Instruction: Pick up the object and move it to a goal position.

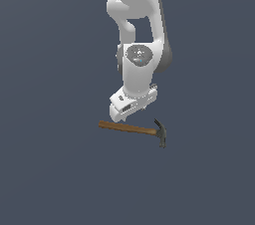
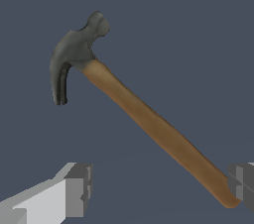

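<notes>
Hand (image 2: 158,188) open, fingers apart astride hammer (image 2: 149,119) handle end, no grip.

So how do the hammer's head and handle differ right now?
The head is dark grey metal; the handle is brown wood. The head is short and curved, ending in a claw; the handle is long, slim and straight. The handle's end sits by a finger of the open gripper; the head lies well clear. Neither is gripped.

In the exterior view the arm (image 1: 137,25) is cut off by the top edge, and its hand hides the pincer (image 1: 130,115) fingers. In the wrist view, both fingers (image 2: 74,191) run off the frame; 1 overlaps the hammer (image 2: 149,119) handle's end.
</notes>
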Motion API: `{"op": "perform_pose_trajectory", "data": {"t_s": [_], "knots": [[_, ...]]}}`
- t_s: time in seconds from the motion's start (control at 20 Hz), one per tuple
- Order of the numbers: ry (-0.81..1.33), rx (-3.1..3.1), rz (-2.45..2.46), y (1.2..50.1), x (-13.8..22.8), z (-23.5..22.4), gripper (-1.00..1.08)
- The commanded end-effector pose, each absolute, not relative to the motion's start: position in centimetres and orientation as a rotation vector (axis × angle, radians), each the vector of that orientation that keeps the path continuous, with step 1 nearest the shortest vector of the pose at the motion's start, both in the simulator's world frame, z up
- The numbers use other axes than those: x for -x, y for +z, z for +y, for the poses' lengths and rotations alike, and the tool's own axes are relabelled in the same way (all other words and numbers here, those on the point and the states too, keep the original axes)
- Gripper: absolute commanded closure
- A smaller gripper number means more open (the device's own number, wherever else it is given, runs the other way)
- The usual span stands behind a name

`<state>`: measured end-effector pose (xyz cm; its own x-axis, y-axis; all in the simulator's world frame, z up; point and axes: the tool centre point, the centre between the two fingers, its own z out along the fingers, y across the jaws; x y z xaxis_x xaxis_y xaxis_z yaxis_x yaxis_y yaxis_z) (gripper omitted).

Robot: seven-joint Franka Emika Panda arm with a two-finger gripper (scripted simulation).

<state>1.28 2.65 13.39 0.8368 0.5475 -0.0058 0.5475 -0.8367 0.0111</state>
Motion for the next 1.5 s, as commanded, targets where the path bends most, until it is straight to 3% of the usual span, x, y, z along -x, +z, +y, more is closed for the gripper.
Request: {"op": "perform_pose_trajectory", "data": {"t_s": [0.0, 0.8, 1.45], "knots": [[-0.005, -2.964, 1.003, 12.6, -1.3, 2.6, -0.92], [-0.006, -2.678, 1.632, 8.2, -1.1, 2.8, -0.92], [0.000, -2.542, 1.846, 6.7, -1.0, 3.0, -0.92]]}}
